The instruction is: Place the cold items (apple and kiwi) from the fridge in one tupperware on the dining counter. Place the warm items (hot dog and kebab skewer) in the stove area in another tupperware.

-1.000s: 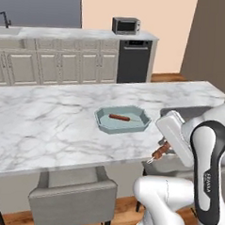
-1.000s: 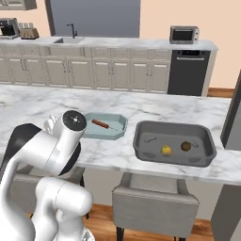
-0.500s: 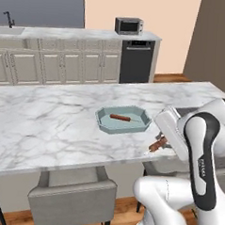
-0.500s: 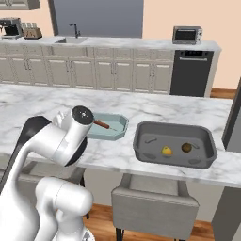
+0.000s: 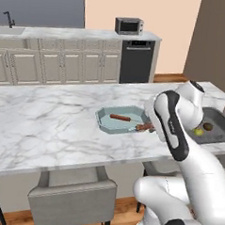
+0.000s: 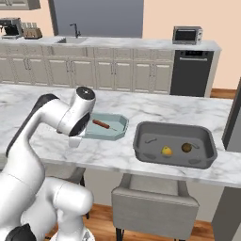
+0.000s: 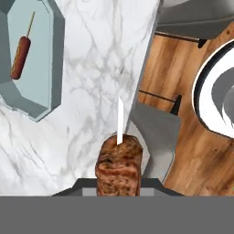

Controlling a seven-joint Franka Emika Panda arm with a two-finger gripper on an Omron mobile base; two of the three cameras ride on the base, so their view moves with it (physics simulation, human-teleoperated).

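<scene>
Two tupperwares: pale one (image 5: 125, 121) holds hot dog (image 5: 119, 117); kebab skewer (image 7: 119, 164) nearby.

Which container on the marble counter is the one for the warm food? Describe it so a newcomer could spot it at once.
On the long marble counter two containers sit side by side near the front edge. The one meant is the pale blue tupperware, shallow with clipped corners, next to the arm's gripper. Unlike the deeper dark grey tub holding two small round fruits, it holds one hot dog on a stick.
</scene>
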